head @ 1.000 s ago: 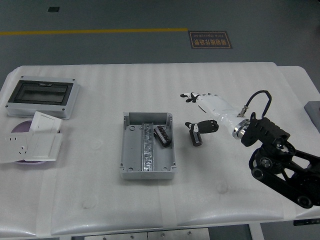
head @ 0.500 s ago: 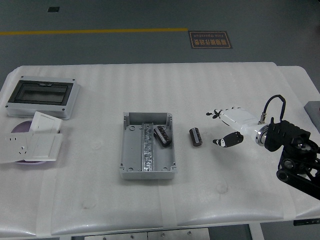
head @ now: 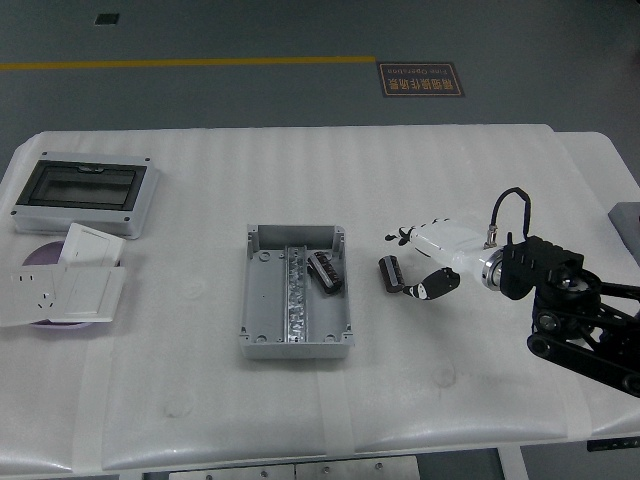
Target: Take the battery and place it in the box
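Risk: the white robot right hand (head: 425,262) comes at the small black ribbed battery (head: 392,273) from the side, so a thumb that lands first could shove the battery along the white padded table (head: 200,400) and out of reach of the fingers.
Cause: the battery lies flat and loose, with nothing behind it to brace against.
Second risk: a shallow pinch could let it slip on the carry to the open grey rectangular box (head: 294,291).
Battery: just off the hand's fingertips, on the side away from the wrist; thumb tip right beside its lower end, touching or not I cannot tell.
Hand: fingers spread, thumb apart below, holding nothing.
Box: beyond the battery from the hand, lid off, with another dark battery-like piece (head: 326,270) already leaning inside.
Step, as I judge it: closing in for the grasp, lift not yet begun.
Left hand: out of view.
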You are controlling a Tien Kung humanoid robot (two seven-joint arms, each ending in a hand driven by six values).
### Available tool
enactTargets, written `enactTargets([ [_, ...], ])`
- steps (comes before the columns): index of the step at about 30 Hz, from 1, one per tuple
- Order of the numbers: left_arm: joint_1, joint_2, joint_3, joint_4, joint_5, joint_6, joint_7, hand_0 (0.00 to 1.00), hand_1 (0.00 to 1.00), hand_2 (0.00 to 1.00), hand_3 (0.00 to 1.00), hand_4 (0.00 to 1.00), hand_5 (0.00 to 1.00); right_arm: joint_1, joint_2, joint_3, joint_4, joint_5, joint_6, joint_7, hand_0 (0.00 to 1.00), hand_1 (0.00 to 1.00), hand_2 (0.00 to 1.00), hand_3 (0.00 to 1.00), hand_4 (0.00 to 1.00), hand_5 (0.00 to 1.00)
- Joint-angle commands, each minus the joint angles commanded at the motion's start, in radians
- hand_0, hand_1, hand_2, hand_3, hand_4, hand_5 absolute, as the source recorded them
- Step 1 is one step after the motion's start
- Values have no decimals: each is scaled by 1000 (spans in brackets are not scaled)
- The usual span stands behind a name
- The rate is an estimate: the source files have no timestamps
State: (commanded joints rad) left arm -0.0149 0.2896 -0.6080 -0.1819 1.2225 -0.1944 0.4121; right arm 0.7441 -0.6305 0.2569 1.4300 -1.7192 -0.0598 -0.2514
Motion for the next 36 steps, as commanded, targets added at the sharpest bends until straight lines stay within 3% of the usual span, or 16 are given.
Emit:
enactTargets([
  [20,-5,2,3,-1,-1,1,-2,648,668,611,637,654,82,37,40,-55,-49,115,-3,25,882,796,827,888,769,245],
  [21,-5,2,3,-1,-1,2,-2,648,668,611,636,653,83,37,41,-54,-51,119,-4,26,869,780,793,813,559,160],
  [26,-6,2,4,-1,-1,2,-2,648,668,611,636,653,83,34,44,-54,-62,132,-8,32,869,780,793,813,559,160],
  [27,-6,2,4,-1,-2,2,-3,648,668,610,636,653,82,33,44,-54,-64,134,-10,34,858,763,768,752,484,144],
  [32,-8,1,11,-2,-8,3,-4,648,668,610,636,653,82,28,46,-56,-76,139,-17,41,858,763,768,752,484,144],
  [33,-8,1,12,-2,-10,3,-4,648,667,611,636,653,82,27,46,-57,-77,140,-18,42,820,726,714,696,347,85],
  [36,-9,0,15,-2,-12,4,-5,648,667,611,636,653,82,24,46,-58,-80,142,-21,44,820,726,714,696,347,85],
])
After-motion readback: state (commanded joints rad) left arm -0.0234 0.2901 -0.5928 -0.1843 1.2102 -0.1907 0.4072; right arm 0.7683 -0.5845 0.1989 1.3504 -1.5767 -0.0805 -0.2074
